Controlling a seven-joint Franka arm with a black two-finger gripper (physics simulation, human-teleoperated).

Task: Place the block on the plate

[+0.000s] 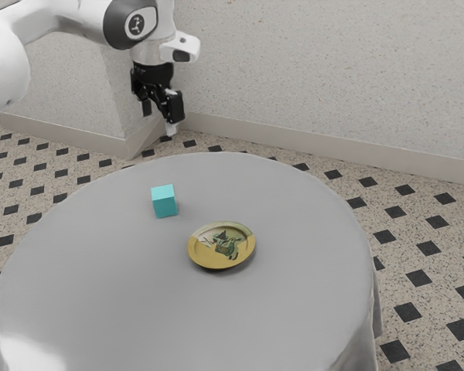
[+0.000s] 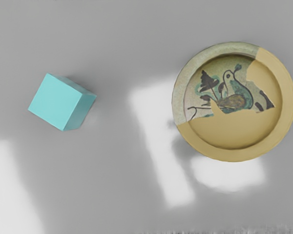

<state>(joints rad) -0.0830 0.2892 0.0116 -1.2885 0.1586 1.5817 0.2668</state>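
Note:
In the exterior view my gripper (image 1: 158,120) hangs high, up and away from the block and plate, with its two fingers apart and nothing between them. A turquoise block (image 1: 165,202) rests on the grey table, beside the plate and not touching it. The round plate (image 1: 221,246) lies face up, yellow with a painted bird. From above, the wrist view has the block (image 2: 61,102) turned at an angle, a wide gap of tabletop between it and the plate (image 2: 234,134).
The round table (image 1: 124,301) is covered in smooth grey, with bright light patches on it. A pale speckled wall (image 1: 309,69) stands behind, and a patterned floor (image 1: 425,255) surrounds the table.

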